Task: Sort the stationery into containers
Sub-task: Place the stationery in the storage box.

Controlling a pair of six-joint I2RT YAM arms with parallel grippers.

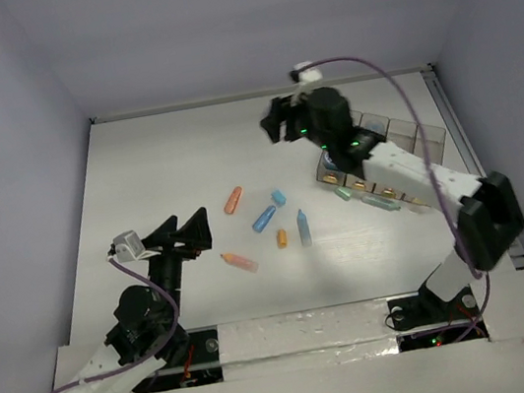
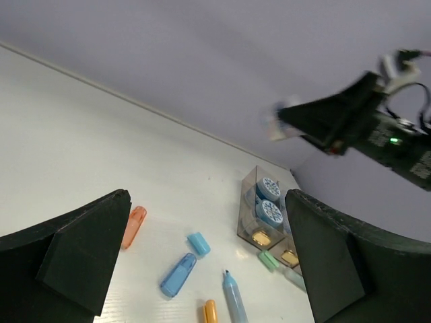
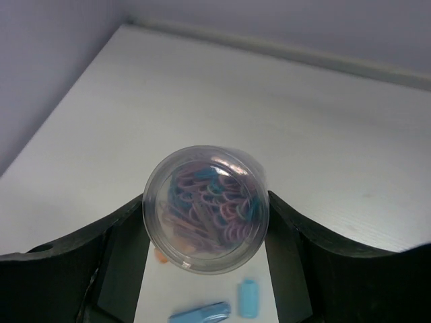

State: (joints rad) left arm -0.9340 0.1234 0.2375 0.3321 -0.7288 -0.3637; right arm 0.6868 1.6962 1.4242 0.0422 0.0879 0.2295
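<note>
The right gripper (image 3: 207,225) pinches a round clear tub (image 3: 207,217) between its two black fingers (image 3: 111,266), the jaws partly closed against its sides. Only the right wrist view shows this grip clearly. The tub faces the lens, packed with pink and blue paper clips, and is held above the white table (image 3: 337,121). Below it lie a blue cap (image 3: 248,298) and a blue stick (image 3: 201,313).

In the top view the tub is hidden under the wrist. That view does place the right gripper in the air at the far side, just left of the clear organiser box (image 1: 401,131). It also shows the left gripper (image 1: 186,230) spread wide, low on the left beside the scattered pieces: an orange stick (image 1: 233,200), a blue pen (image 1: 303,227), a small orange piece (image 1: 282,238) and a peach stick (image 1: 240,261). A green stick (image 1: 342,194) lies just beside the box's near end.

The left wrist view looks into the box, where two blue-topped tubs (image 2: 271,212) sit in one end compartment.
</note>
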